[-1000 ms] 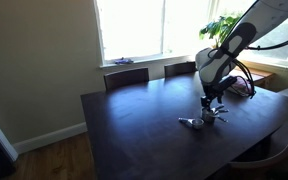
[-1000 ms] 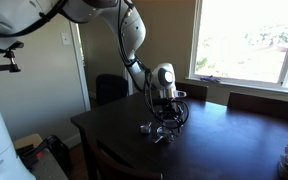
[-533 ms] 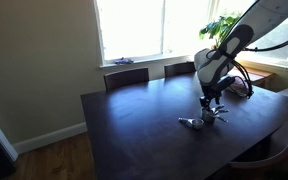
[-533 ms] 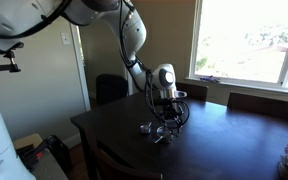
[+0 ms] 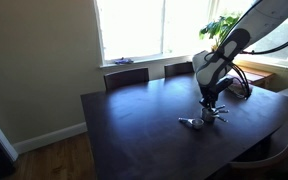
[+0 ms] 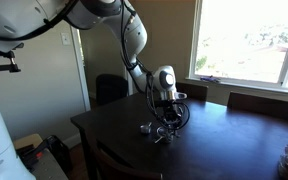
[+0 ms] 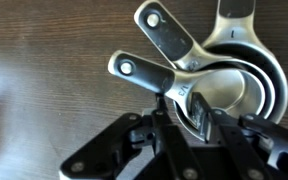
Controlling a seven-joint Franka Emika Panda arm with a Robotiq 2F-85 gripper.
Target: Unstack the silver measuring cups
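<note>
Polished silver on the measuring cups (image 7: 234, 85), with bright reflections in the nested bowls and dark grey inlays along the handles, each hole ringed in silver. Matte black on the gripper (image 7: 189, 118). Dark brown with fine streaky wood grain on the table (image 7: 44, 60), near black in both exterior views. White with black joints on the arm (image 5: 212, 65). Beige on the wall (image 5: 34, 60), white on the baseboard (image 5: 49, 137), warm brown on the floor (image 5: 59, 160), green on the plant (image 5: 222, 25).
</note>
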